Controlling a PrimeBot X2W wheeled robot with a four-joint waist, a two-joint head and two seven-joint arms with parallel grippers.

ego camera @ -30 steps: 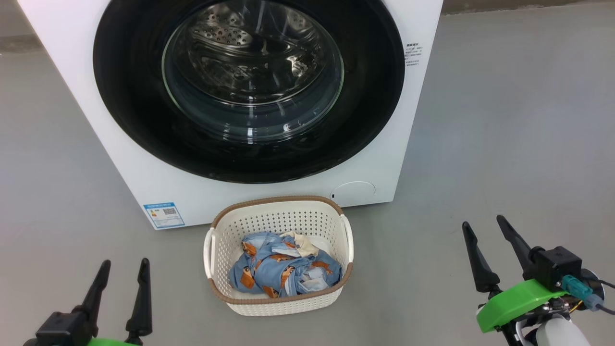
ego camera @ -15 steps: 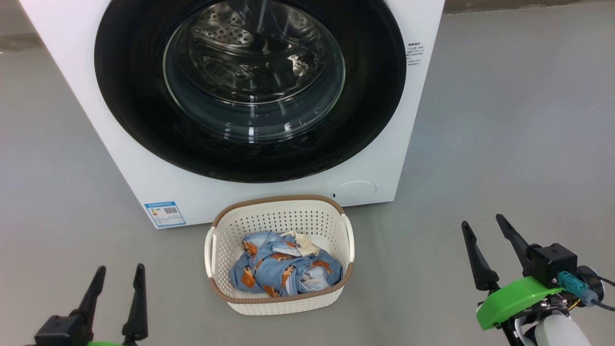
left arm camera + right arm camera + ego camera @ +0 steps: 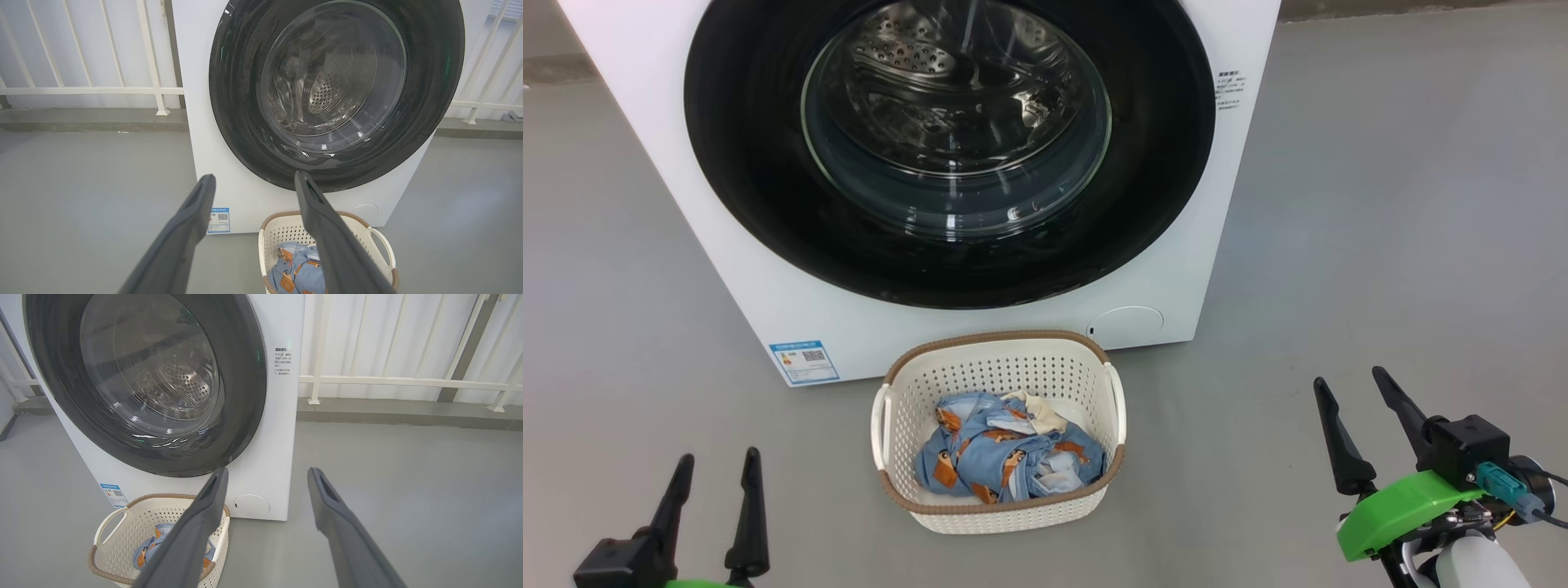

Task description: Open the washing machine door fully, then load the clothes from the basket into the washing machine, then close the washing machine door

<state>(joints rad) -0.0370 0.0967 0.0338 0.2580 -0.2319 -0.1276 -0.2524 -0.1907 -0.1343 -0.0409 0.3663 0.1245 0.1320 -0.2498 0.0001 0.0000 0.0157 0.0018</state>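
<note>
Washing machine door [image 3: 956, 122]: shut, flush against the washing machine [image 3: 727, 278] front.
Basket [image 3: 996, 367]: on the grey floor [image 3: 1380, 204], just before the machine's bottom edge, below the door.
Clothes [image 3: 1005, 461]: bundled inside the basket.
Left gripper [image 3: 719, 455]: fingers spread, nothing between them, above the floor left of the basket.
Right gripper [image 3: 1348, 377]: fingers spread, empty, well right of the basket.

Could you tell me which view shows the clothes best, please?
The head view: it looks down into the basket, so the whole bundle of clothes shows. The left wrist view catches part of it behind the left claw; the right wrist view gives a scrap behind the right claw.
</note>
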